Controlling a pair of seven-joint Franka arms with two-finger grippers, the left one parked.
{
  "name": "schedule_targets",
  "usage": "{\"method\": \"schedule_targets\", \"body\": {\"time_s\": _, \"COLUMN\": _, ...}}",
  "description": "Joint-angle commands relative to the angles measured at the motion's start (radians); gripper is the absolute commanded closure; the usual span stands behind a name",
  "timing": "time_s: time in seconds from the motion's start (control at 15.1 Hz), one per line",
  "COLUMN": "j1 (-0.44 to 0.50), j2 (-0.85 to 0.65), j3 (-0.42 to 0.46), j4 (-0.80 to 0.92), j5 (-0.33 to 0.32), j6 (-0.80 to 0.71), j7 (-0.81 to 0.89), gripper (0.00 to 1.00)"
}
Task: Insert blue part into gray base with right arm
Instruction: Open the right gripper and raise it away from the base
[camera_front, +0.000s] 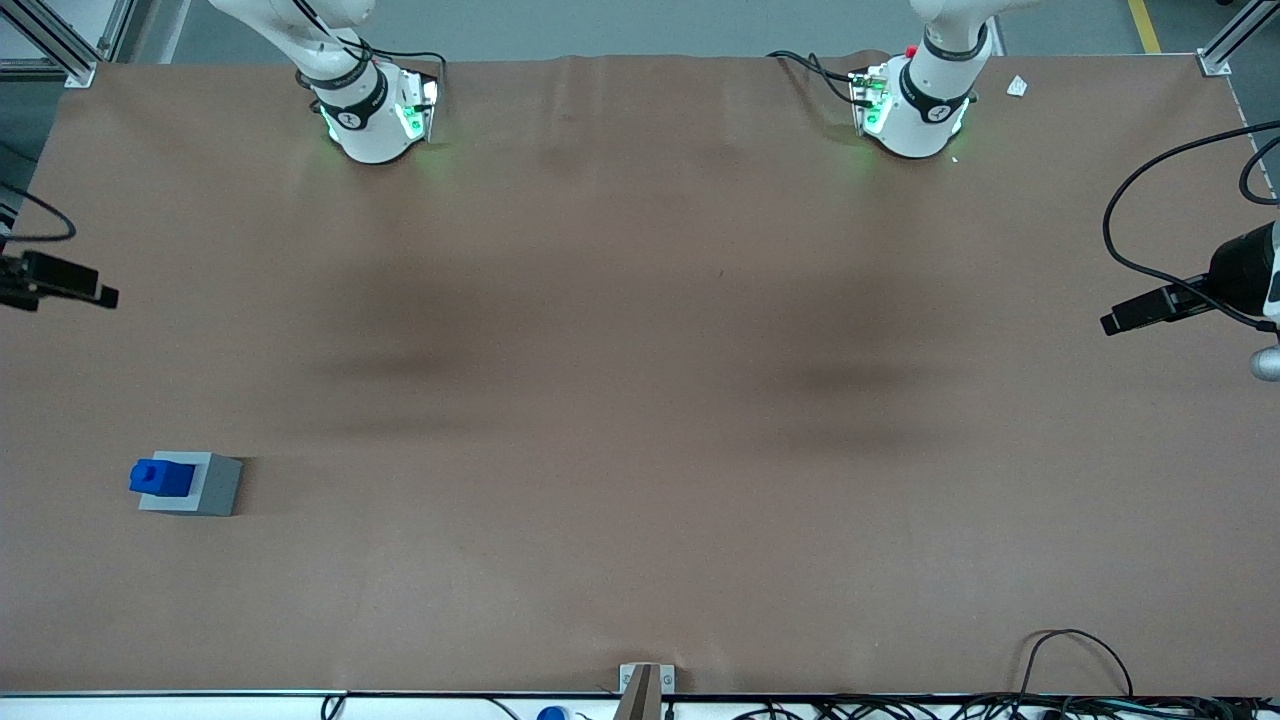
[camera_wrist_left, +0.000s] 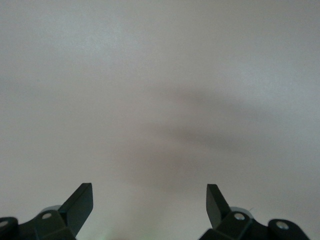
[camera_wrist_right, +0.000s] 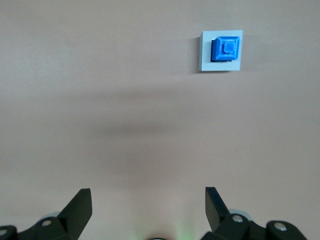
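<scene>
The blue part stands in the top of the gray base, and how deep it sits cannot be told. The pair lies toward the working arm's end of the table, nearer the front camera than the right arm's base. The right wrist view shows the blue part on the gray base, off centre on its top face. My right gripper is open and empty, high above the bare table and well apart from both parts. It shows at the left edge of the front view.
The arms' black grippers stick in over the table's two ends. Cables loop at the table's front edge, beside a small bracket. A white scrap lies near the parked arm's base.
</scene>
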Motion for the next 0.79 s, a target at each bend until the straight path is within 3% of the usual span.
{"method": "schedule_targets", "body": {"time_s": 0.0, "j1": 0.078, "j2": -0.135, "j3": 0.003, "j4": -0.115, "j5": -0.055, "j6": 0.018, "j7": 0.131, "gripper": 0.00}}
{"method": "schedule_targets", "body": {"time_s": 0.26, "j1": 0.126, "j2": -0.246, "j3": 0.003, "j4": -0.284, "j5": -0.069, "j6": 0.157, "j7": 0.179, "gripper": 0.00}}
{"method": "schedule_targets", "body": {"time_s": 0.73, "j1": 0.123, "j2": -0.243, "j3": 0.000, "j4": -0.299, "j5": -0.095, "j6": 0.222, "j7": 0.181, "gripper": 0.00}}
